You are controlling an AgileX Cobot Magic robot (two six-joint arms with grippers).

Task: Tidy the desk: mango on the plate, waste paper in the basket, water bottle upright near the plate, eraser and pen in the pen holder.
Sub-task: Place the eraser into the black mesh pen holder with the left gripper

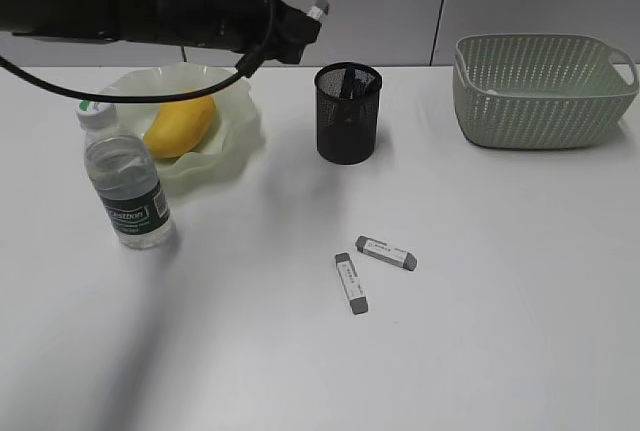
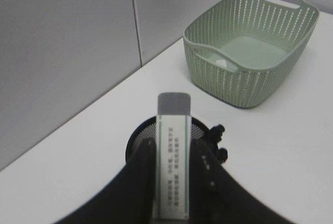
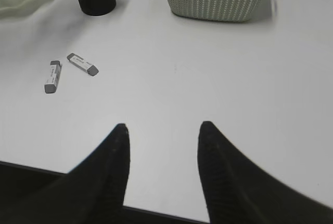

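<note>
The mango (image 1: 180, 124), yellow-orange and oval, is lying in the pale green wavy-rimmed plate (image 1: 240, 141) on the white desk (image 1: 500, 301). The water bottle (image 1: 123, 181) is standing upright just in front of the plate, white cap on. The black mesh pen holder (image 1: 348, 113) is standing upright to the plate's right. Two grey-tipped white erasers (image 1: 351, 283) (image 1: 386, 253) are lying flat near each other mid-desk; a third eraser (image 2: 173, 159) is being held above the holder. The sage-green basket (image 1: 545, 91) is sitting far right, empty.

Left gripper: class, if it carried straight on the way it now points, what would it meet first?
Probably the pen holder: the left gripper, clamping an eraser, points at its rim. Depth is unclear; the basket lies farther on.
</note>
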